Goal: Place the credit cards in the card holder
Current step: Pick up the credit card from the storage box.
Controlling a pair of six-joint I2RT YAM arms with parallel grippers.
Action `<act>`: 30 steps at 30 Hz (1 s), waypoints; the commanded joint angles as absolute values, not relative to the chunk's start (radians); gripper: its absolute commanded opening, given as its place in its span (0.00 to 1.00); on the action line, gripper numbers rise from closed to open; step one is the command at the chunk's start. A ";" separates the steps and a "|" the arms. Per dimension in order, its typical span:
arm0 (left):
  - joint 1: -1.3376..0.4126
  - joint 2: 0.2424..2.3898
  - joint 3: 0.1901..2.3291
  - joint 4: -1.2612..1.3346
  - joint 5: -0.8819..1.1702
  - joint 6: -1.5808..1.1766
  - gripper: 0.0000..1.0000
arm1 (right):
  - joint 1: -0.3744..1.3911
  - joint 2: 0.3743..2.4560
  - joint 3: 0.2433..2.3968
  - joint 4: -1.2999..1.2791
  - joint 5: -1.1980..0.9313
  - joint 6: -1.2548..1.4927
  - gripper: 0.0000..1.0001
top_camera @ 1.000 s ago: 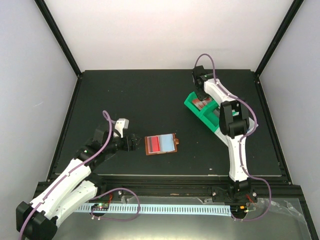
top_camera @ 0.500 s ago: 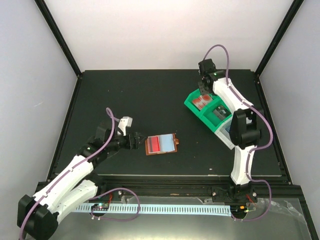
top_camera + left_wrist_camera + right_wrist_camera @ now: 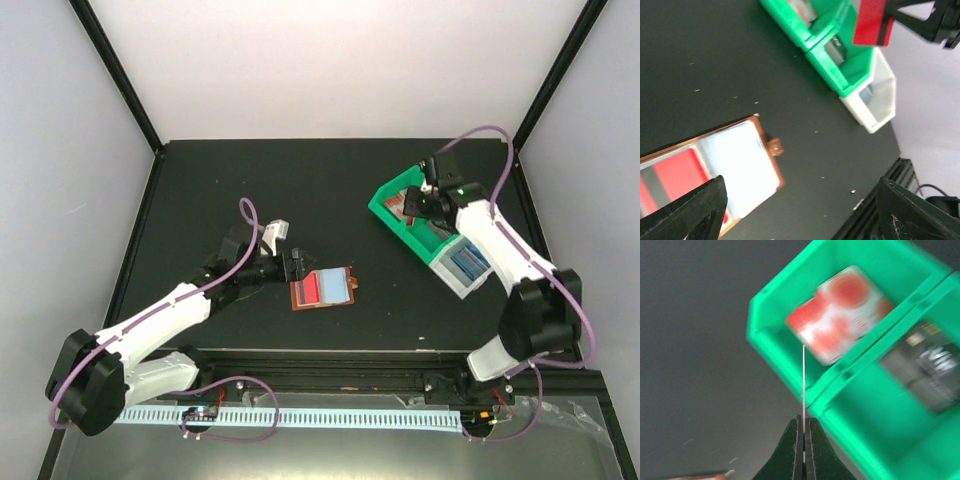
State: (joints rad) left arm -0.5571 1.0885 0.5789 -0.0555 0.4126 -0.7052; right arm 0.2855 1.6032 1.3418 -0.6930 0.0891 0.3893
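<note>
The card holder (image 3: 323, 288) lies open on the black table, a red card (image 3: 675, 175) and a pale blue one (image 3: 737, 160) in its slots, its snap tab (image 3: 775, 146) to the right. My left gripper (image 3: 297, 265) is open just left of the holder, its fingers (image 3: 687, 212) spread wide around the holder's edge with nothing held. Over the green bin (image 3: 400, 222), my right gripper (image 3: 419, 205) is shut on a red credit card (image 3: 871, 22), which is edge-on (image 3: 803, 385) in the right wrist view. More red-and-pale cards (image 3: 840, 315) and a dark card (image 3: 925, 375) lie in the bin.
A pale grey bin (image 3: 465, 265) with a blue card in it adjoins the green bin on its near right side. The table's front rail (image 3: 900, 175) runs in front of the holder. Black frame posts stand at the table's corners.
My right arm has swung its elbow out to the right, and its gripper has moved from the bin's far end to over the bin. My left gripper has moved right, up to the card holder.
</note>
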 commanded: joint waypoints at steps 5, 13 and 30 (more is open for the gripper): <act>-0.598 1.046 0.640 0.029 0.510 -0.815 0.83 | 0.291 1.318 1.037 -0.381 -0.557 0.774 0.01; -0.617 0.983 0.638 0.056 0.596 -0.945 0.83 | 0.335 1.204 0.811 -0.210 -0.845 1.144 0.01; -0.644 0.992 0.477 0.363 0.750 -1.325 0.71 | 0.620 1.101 0.636 0.084 -0.848 1.480 0.01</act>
